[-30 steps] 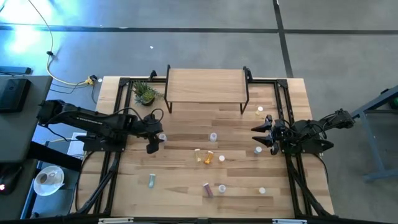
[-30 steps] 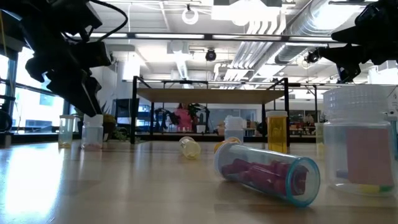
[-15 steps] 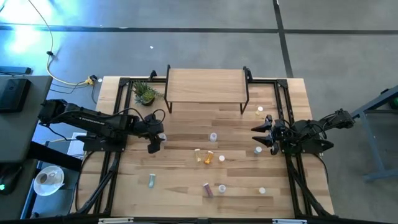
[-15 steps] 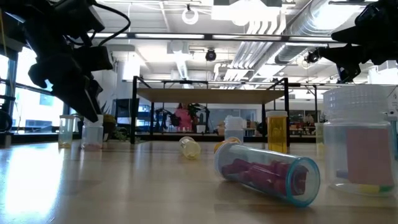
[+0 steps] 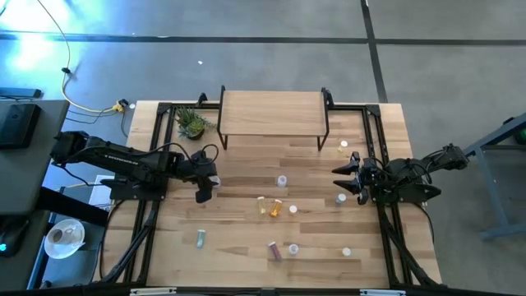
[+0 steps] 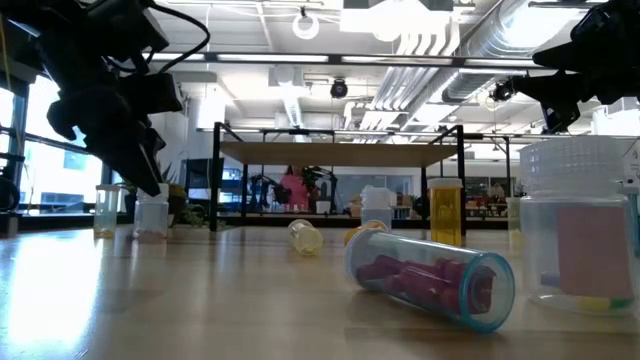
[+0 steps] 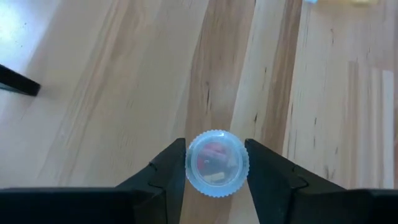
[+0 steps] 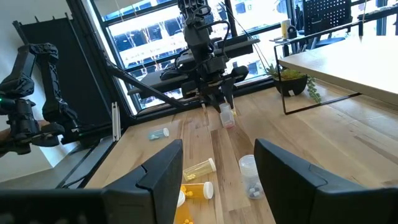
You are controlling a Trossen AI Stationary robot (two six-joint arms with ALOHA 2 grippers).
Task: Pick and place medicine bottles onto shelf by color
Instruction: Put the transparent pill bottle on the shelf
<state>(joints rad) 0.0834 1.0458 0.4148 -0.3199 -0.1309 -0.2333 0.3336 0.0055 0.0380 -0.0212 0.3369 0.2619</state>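
High view: overhead, straight down, whole surface (image 5: pixel 238 238) visible. Low view: surface height, level across toward shelf (image 6: pixel 335 153), bottles close. Left wrist view: close, steeply down onto wood. Right wrist view: forward across surface toward left arm. Shelf appears in high, low, right wrist views.

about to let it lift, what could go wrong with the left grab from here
1. The left tool has its fingers against the round cap of an upright bottle; a grip that high on a smooth cap may slip or tip on lifting.
2. The plant sits beside the shelf on the left arm's side; the carry could brush it.
3. The right tool waits open by a bottle near the shelf, so the arms could crowd there.
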